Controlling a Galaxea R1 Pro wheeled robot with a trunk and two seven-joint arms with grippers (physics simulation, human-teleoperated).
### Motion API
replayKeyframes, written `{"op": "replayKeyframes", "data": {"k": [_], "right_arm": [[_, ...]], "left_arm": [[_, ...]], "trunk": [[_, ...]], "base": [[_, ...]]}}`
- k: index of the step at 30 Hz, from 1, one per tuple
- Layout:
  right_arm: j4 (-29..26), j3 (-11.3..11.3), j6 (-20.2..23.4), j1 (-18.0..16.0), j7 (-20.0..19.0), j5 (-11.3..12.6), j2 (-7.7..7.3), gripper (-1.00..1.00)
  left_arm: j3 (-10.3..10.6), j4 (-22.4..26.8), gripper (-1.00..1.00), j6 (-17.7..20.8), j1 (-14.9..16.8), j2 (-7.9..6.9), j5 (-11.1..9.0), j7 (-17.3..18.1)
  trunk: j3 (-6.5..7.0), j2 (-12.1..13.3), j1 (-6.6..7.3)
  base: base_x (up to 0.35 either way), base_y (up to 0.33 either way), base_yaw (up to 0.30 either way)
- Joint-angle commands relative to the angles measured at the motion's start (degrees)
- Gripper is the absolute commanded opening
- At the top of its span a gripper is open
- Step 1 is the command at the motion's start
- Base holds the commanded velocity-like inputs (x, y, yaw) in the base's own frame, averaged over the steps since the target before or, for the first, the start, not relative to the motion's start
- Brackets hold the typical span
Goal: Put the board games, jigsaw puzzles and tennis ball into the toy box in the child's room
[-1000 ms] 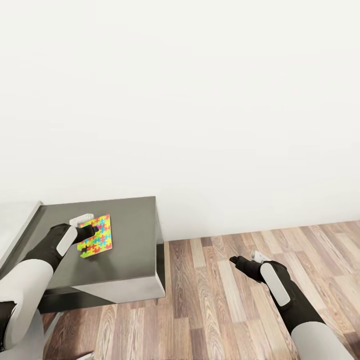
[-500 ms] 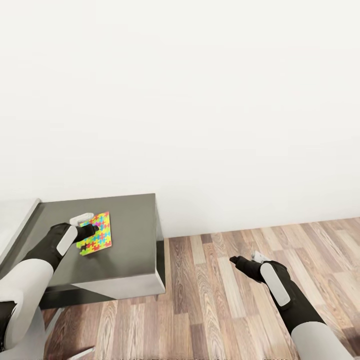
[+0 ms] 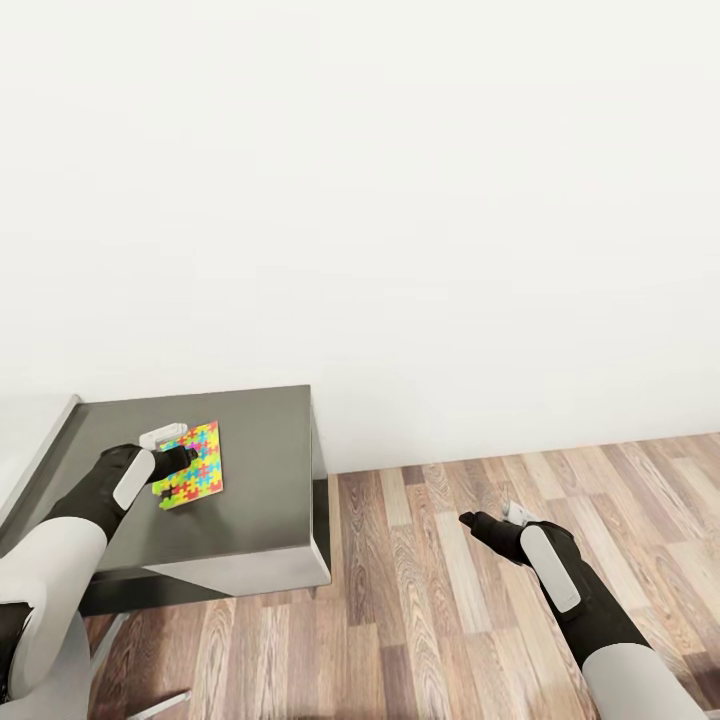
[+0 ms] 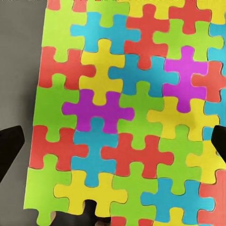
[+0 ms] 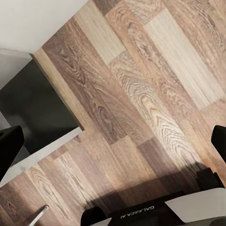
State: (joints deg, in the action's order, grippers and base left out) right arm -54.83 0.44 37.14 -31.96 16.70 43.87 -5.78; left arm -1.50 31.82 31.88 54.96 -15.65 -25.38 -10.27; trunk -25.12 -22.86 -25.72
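One jigsaw puzzle (image 3: pixel 190 466), a thin square panel of bright interlocking pieces, lies flat on a low dark grey cabinet (image 3: pixel 260 480) at the left. My left gripper (image 3: pixel 178 470) hovers over the puzzle's near-left edge. In the left wrist view the jigsaw puzzle (image 4: pixel 127 113) spreads wide, and the left gripper (image 4: pixel 113 143) is open, its dark fingertips far apart at either side. My right gripper (image 3: pixel 470 520) is open above the wood floor with nothing in it; the right gripper (image 5: pixel 113 141) looks down on planks. The toy box, board games, tennis ball and bed are out of view.
A plain white wall (image 3: pixel 400 200) stands behind the cabinet. A pale grey surface (image 3: pixel 25 440) adjoins the cabinet's left side. Wood-plank floor (image 3: pixel 450 600) stretches to the right. The cabinet's corner (image 5: pixel 42 103) appears in the right wrist view, near my own base (image 5: pixel 141 212).
The whole picture has shifted slightly: cabinet and puzzle sit a little higher in the view, so the camera moved. Both arms keep their pose and the puzzle stays on the cabinet.
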Motion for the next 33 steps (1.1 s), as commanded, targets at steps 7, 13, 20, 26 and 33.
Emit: {"op": "replayKeyframes", "data": {"k": [7, 13, 20, 26, 33], "right_arm": [[-0.06, 0.06, 0.18, -0.03, 0.53, 0.6, -0.02, 1.0], [-0.01, 0.0, 0.2, -0.03, 0.53, 0.6, -0.02, 1.0], [-0.09, 0.04, 0.18, -0.03, 0.53, 0.6, -0.02, 1.0], [-0.1, 0.07, 0.13, -0.03, 0.53, 0.6, -0.02, 1.0], [-0.1, 0.08, 0.13, -0.03, 0.53, 0.6, -0.02, 1.0]], "left_arm": [[-0.08, -1.22, 1.0, 0.29, -0.02, 0.01, -0.29, -0.33], [-0.08, -1.22, 1.0, 0.29, -0.02, 0.01, -0.29, -0.36], [-0.08, -1.23, 1.0, 0.29, -0.02, 0.01, -0.29, -0.3], [-0.08, -1.22, 1.0, 0.29, -0.02, 0.0, -0.29, -0.28], [-0.08, -1.23, 1.0, 0.29, -0.02, 0.01, -0.29, -0.28]], "trunk": [[-0.52, -0.06, -0.06], [-0.96, -0.06, -0.06], [-1.03, -0.06, -0.06], [-1.04, -0.06, -0.06], [-1.04, -0.06, -0.06]], "base": [[0.0, 0.0, 0.0], [0.0, 0.0, 0.0], [0.0, -0.039, 0.0], [0.0, -0.144, 0.0], [0.0, -0.022, 0.0]]}}
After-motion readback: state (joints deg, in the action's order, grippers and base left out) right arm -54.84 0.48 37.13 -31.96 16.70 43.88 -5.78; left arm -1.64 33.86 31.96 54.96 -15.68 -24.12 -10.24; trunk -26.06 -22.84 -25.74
